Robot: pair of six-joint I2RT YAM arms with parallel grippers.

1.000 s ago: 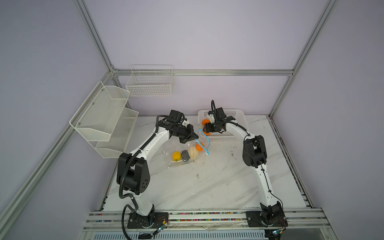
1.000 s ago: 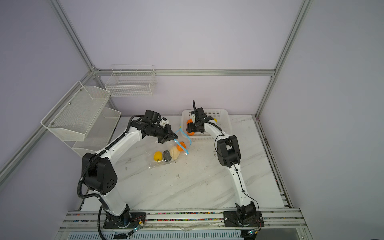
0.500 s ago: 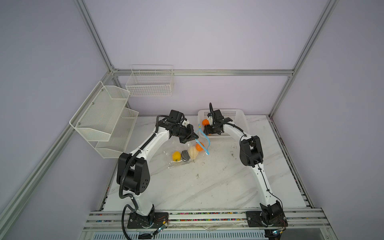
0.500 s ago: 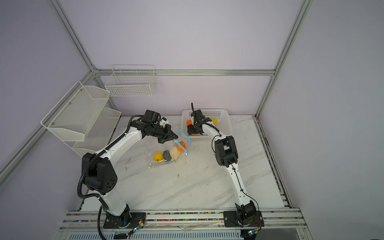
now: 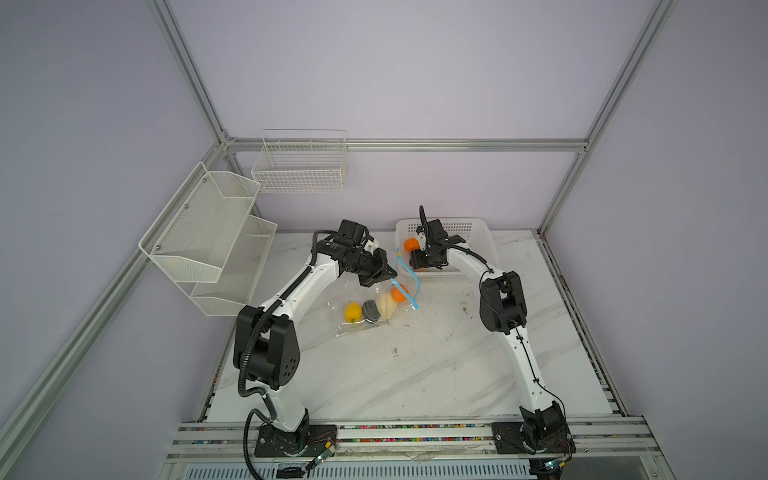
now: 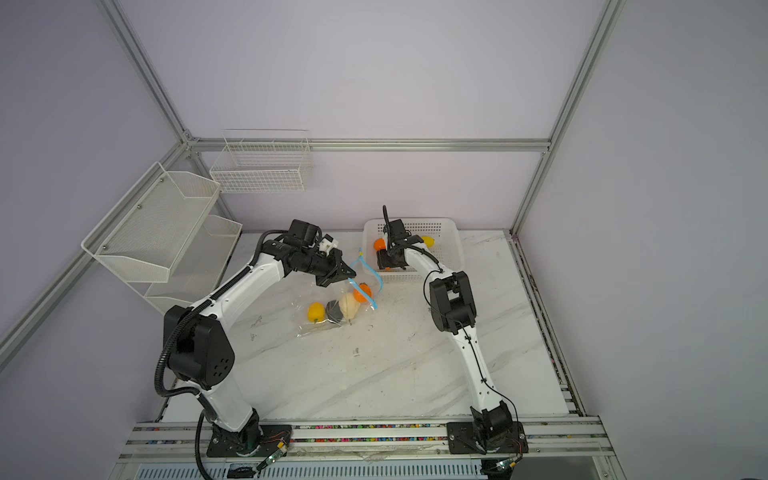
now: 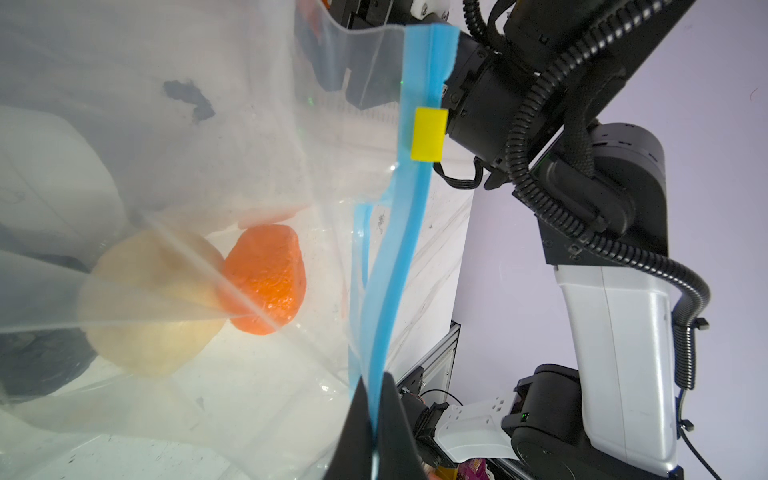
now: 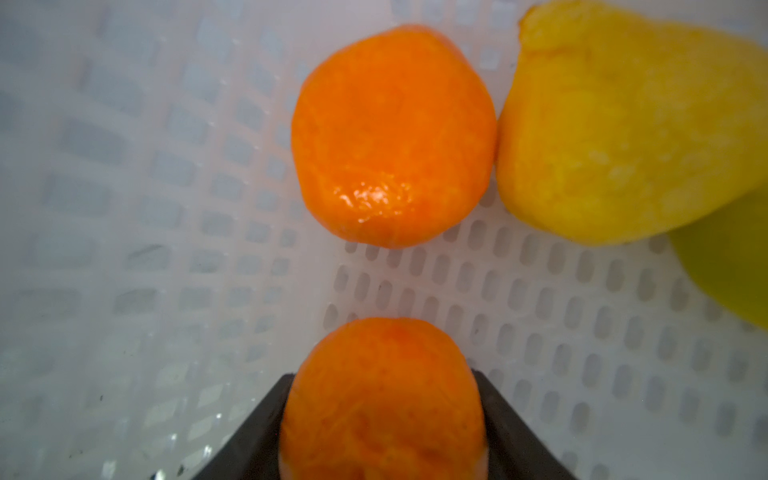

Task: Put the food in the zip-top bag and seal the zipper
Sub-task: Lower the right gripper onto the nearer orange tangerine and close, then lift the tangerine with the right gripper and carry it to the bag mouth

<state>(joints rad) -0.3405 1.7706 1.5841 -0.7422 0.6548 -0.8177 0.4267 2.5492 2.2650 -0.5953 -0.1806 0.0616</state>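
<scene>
While both top views hide the fingers of the right hand (image 8: 382, 374) down inside the white basket (image 5: 478, 226), the right wrist view shows them. A tangerine (image 8: 382, 415) sits between the two fingers, both touch its sides, and the hand grips it low in the basket. Just past the fingertips is a second tangerine (image 8: 395, 137), touching a yellow fruit (image 8: 615, 133). Another yellow piece (image 8: 731, 266) beside that is blurred.

Left wrist view only: left hand (image 7: 375, 395) clamped tight on the zipper (image 7: 409, 199), yellow tab (image 7: 429, 134) further along the strip. The zip-top bag (image 7: 208, 145) hangs from that hand down to the surface (image 5: 415, 374). It holds a third tangerine (image 7: 266, 278), cream-white bulb (image 7: 149, 307) and dark lump (image 7: 37, 365). Top views add a bagged yellow fruit (image 5: 353, 311).

Versus a second ago: right arm shifted slightly at the basket, left hand and bag unchanged.
</scene>
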